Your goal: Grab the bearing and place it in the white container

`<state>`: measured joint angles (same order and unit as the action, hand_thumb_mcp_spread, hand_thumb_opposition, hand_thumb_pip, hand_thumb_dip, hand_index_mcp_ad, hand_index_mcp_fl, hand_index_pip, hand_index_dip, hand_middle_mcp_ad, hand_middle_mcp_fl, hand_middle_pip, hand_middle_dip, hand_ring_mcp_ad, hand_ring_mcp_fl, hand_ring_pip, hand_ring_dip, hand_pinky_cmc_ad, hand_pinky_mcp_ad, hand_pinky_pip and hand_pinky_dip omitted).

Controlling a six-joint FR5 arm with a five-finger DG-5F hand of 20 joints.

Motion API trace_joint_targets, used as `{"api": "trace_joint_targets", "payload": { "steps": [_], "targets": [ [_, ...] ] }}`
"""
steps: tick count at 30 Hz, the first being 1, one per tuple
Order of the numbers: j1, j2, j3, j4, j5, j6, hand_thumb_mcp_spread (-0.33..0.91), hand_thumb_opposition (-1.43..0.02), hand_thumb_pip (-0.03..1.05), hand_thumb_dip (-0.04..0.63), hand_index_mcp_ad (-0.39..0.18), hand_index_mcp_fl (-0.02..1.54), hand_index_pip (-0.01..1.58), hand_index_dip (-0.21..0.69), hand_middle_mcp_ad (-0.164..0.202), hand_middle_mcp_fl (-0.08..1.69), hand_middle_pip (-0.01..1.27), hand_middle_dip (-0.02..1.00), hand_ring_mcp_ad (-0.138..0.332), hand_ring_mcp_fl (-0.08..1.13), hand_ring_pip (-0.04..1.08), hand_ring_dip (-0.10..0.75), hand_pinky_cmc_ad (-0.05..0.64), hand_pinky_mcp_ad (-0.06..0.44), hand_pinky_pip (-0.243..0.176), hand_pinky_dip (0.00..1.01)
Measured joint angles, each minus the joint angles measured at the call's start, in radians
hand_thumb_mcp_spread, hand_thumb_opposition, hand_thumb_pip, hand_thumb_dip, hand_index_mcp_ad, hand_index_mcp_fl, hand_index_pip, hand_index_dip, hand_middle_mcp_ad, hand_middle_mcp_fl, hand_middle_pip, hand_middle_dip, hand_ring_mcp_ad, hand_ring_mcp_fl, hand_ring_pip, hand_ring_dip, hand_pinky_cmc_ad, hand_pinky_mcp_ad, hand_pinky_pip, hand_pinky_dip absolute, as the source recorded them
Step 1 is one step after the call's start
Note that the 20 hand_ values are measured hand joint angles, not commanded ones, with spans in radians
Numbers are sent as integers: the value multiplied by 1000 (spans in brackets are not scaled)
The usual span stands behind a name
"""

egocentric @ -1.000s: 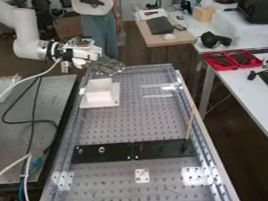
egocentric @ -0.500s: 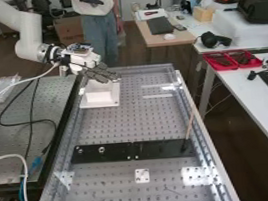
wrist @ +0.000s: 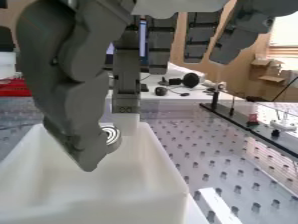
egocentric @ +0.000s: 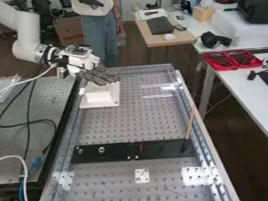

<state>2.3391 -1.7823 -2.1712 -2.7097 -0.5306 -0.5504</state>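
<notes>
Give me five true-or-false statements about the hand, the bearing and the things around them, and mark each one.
1. The hand is over the white container. True.
2. The bearing lies loose on the container's floor. False: the hand holds it above the floor, against the thumb.
3. The container stands beyond the black plates, toward the bench's far end. True.
4. The red tray is on the perforated bench. False: it is on the white table at the high view's right.
5. The container is closed with a lid. False: its top is open.
</notes>
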Motion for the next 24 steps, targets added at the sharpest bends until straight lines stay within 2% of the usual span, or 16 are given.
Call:
{"api": "trace_joint_targets", "payload": {
  "steps": [3, 6, 8, 9, 11, 13, 14, 20, 21, 23, 24],
  "targets": [
    [-13, -2, 2, -17, -21, 3, 375, -984, 567, 225, -68, 431, 1506, 63, 35, 120, 138, 138, 136, 30, 94, -3, 304, 148, -75, 159],
    [-30, -8, 8, -51, -47, 22, 379, -977, 571, 227, -73, 417, 1431, 63, 33, 117, 138, 138, 134, 30, 94, -5, 304, 148, -75, 159],
    [-39, -13, 12, -70, -62, 38, 380, -942, 602, 243, -113, 347, 1408, 65, 33, 119, 138, 138, 138, 30, 94, -5, 304, 148, -75, 162],
    [-46, -15, 14, -82, -73, 50, 380, -925, 635, 253, -122, 302, 1384, 61, 37, 106, 136, 138, 138, 26, 96, -5, 304, 148, -75, 159],
    [-57, -17, 18, -97, -89, 65, 382, -897, 646, 251, -138, 319, 1349, 63, 37, 70, 136, 138, 134, 30, 96, -5, 304, 148, -75, 162],
    [-67, -16, 22, -110, -106, 76, 393, -883, 646, 253, -154, 223, 1258, 37, 37, 72, 136, 138, 138, 24, 93, -5, 300, 145, -75, 162],
    [-69, -15, 22, -110, -109, 77, 380, -866, 646, 253, -161, 175, 1243, 35, 35, 75, 136, 138, 138, 24, 93, -5, 300, 143, -75, 162],
    [-93, 11, 22, -106, -131, 57, 319, -833, 648, 251, -202, 183, 1203, 37, 37, 72, 134, 138, 134, 21, 89, -5, 300, 148, -75, 201],
    [-98, 20, 23, -105, -135, 49, 316, -836, 667, 253, -202, 176, 1159, 37, 37, 72, 134, 138, 134, 21, 89, -5, 300, 148, -75, 208],
    [-108, 37, 23, -103, -140, 30, 302, -817, 703, 251, -166, -9, 906, -24, 38, 73, 134, 140, 134, 21, 89, -5, 304, 148, -77, 220],
    [-112, 49, 24, -101, -141, 20, 298, -820, 703, 251, -164, -9, 885, -26, 38, 54, 134, 138, 134, 21, 89, -5, 300, 145, -77, 220]
  ]
}}
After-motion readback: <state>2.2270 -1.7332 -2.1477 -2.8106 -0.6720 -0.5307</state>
